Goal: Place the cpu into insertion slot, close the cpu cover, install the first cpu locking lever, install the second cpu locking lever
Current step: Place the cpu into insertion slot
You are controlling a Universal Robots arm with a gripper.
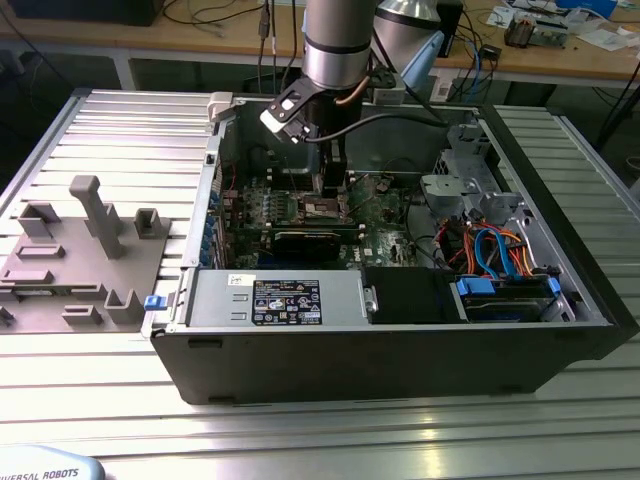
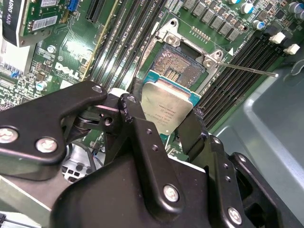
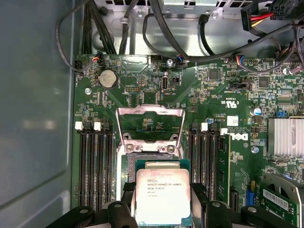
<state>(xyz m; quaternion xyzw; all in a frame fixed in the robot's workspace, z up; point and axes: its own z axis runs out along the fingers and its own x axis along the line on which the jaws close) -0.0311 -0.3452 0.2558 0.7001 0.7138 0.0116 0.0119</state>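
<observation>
The cpu, a flat square chip with a silvery top, sits pinched between the black fingers of my gripper, which is shut on it. In the second wrist view the cpu hangs tilted just above and beside the open insertion slot. The cpu cover stands flipped open past the insertion slot. A thin metal locking lever sticks out sideways from the socket. In the exterior view the gripper reaches down into the open computer case.
Long black memory slots flank the socket on both sides. Black cables run along the case wall beyond the board. A heatsink and a black card lie nearby. A grey fixture rests at the exterior view's left.
</observation>
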